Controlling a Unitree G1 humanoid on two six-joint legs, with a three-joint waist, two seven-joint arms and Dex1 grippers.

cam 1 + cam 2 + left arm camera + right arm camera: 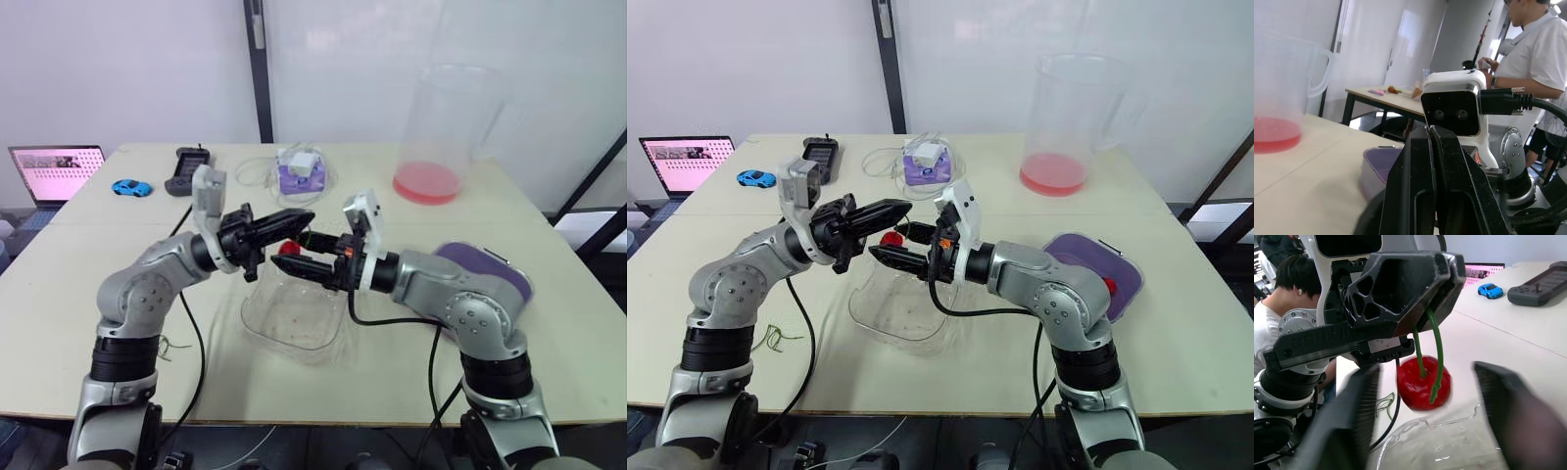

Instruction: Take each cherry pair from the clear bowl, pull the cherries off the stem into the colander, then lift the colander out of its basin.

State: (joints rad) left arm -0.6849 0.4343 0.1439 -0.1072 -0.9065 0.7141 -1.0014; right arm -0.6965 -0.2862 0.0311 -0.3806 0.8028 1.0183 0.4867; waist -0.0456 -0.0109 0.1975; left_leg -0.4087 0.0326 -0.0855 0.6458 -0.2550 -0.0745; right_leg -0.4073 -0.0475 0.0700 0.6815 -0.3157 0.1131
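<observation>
One cherry hangs mid-frame on its stem, pinched by the left gripper over the empty-looking clear bowl. The right gripper is open around it. Left to do, I think: pull it into the colander, right side, then lift.

Bright, even light falls from above on the beige table, and we find only faint, soft shadows there. The tall clear plastic jug nearly melts into the white wall. In the right wrist view the red cherry on its green stem is crisp, while the right gripper shows black fingers blurred in the foreground. White highlights glint on the clear plastic bowl.
</observation>
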